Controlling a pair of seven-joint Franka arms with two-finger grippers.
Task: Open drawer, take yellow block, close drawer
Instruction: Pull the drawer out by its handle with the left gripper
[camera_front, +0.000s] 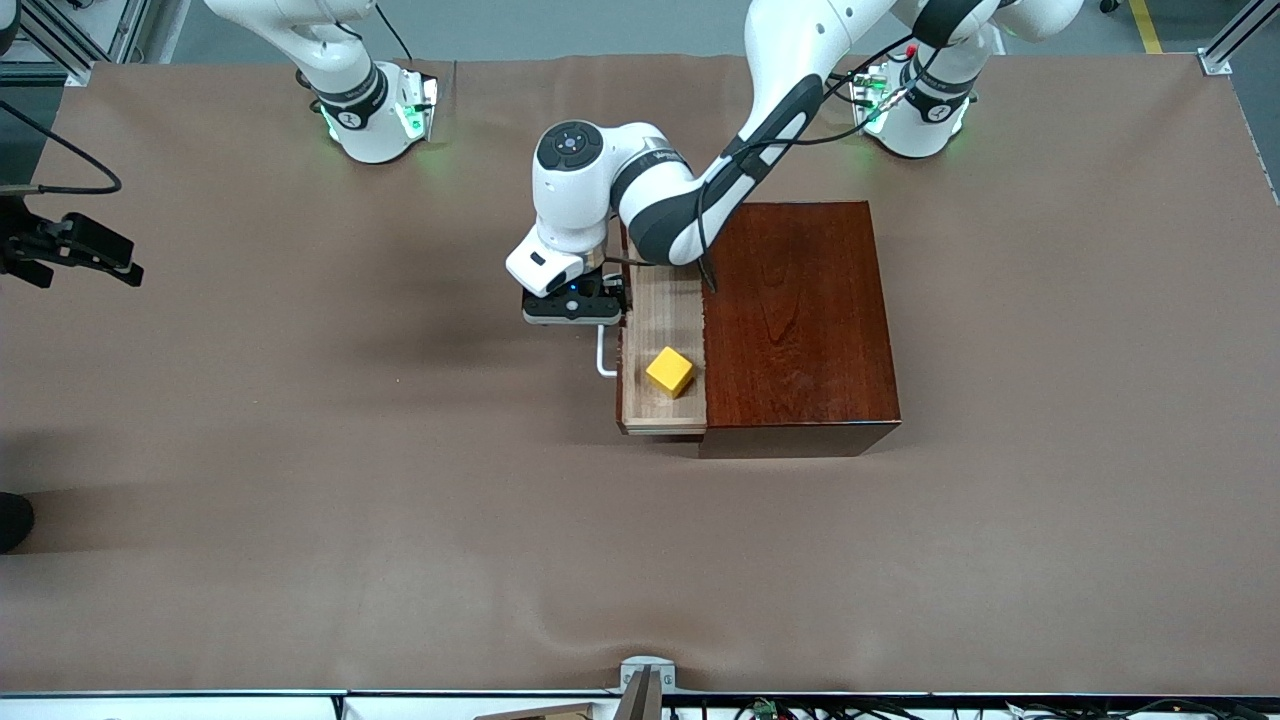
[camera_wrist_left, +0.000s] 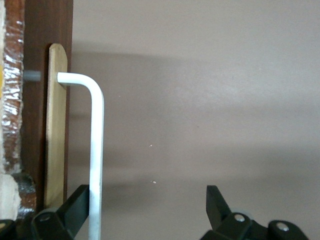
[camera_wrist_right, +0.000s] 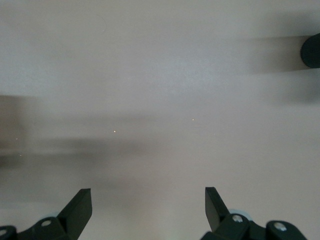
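Front view: left claw (camera_front: 573, 322) open over drawer handle (camera_front: 603, 358).

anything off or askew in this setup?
Nothing stands out. The drawer is pulled out straight from the box, the yellow block sits inside, and the left end effector is open beside the handle.

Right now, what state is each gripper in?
Left gripper: open, fingers astride the drawer's white handle, holding nothing.
Right gripper: open, empty, over bare table.
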